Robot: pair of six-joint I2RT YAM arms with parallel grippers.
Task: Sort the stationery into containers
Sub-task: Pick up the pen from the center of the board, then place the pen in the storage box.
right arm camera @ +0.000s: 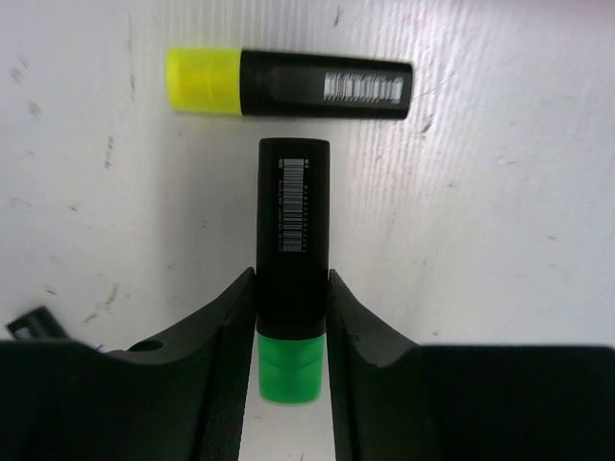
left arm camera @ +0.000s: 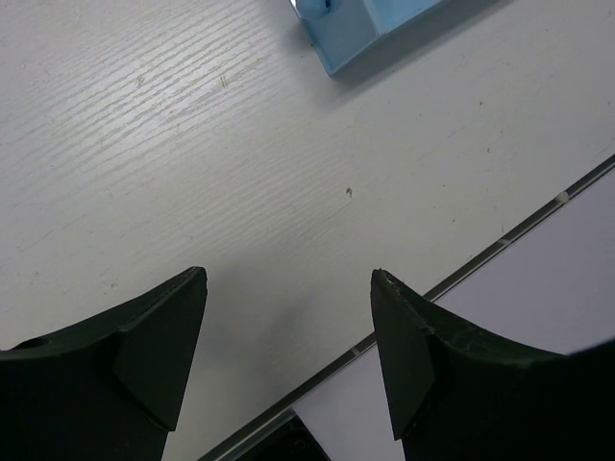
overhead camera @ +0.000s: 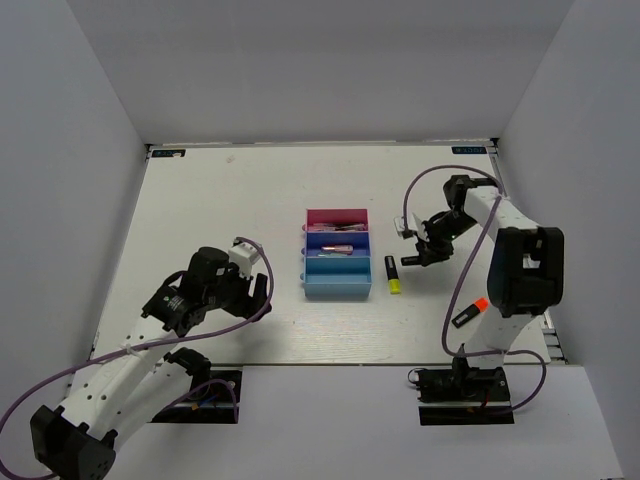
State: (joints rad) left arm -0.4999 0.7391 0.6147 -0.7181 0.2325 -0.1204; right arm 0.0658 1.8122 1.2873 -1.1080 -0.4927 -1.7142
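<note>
White tabletop (overhead camera: 220, 200) carries the three joined containers (overhead camera: 338, 290) at centre. Left gripper (left arm camera: 286, 280) hangs wide and empty, clear of the work. Right gripper (right arm camera: 291, 279) clamps the green-capped highlighter (right arm camera: 292, 206) near its cap for carrying, right of the containers, perhaps off the surface. Yellow-capped highlighter (right arm camera: 288, 83) lies just beyond.

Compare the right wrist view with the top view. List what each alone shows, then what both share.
Right wrist only: the barcodes, and a clear look at the right gripper shut on the green highlighter. Top only: the three trays, the orange highlighter's cap, the left gripper. Both: the yellow highlighter lying on the table near the right gripper.
</note>
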